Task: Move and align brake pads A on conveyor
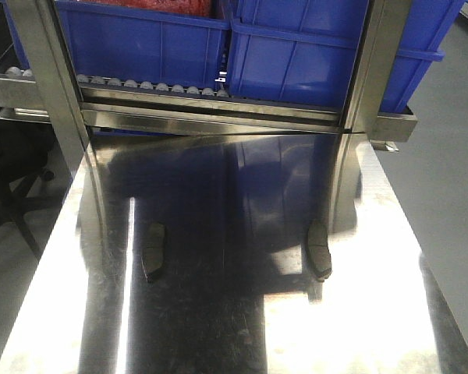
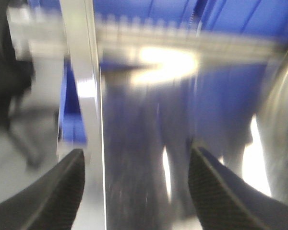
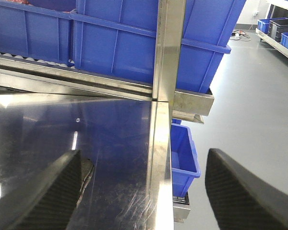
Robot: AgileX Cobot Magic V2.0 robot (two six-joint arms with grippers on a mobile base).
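Two dark grey curved brake pads lie on the shiny steel table in the front view, one at the left (image 1: pixel 154 252) and one at the right (image 1: pixel 319 249), both lengthwise. No arm shows in that view. My left gripper (image 2: pixel 137 191) is open and empty over the table; its view is blurred. My right gripper (image 3: pixel 144 191) is open and empty, straddling the table's right edge. A pad's end (image 3: pixel 86 171) peeks out beside its left finger (image 3: pixel 53 196). The conveyor is in view.
A steel roller rack (image 1: pixel 218 109) with blue bins (image 1: pixel 312 47) stands across the far end of the table (image 1: pixel 218 312). Steel uprights (image 1: pixel 51 78) flank it. A small blue bin (image 3: pixel 185 153) sits below the table's right edge. A black chair base (image 1: pixel 8 195) is at the left.
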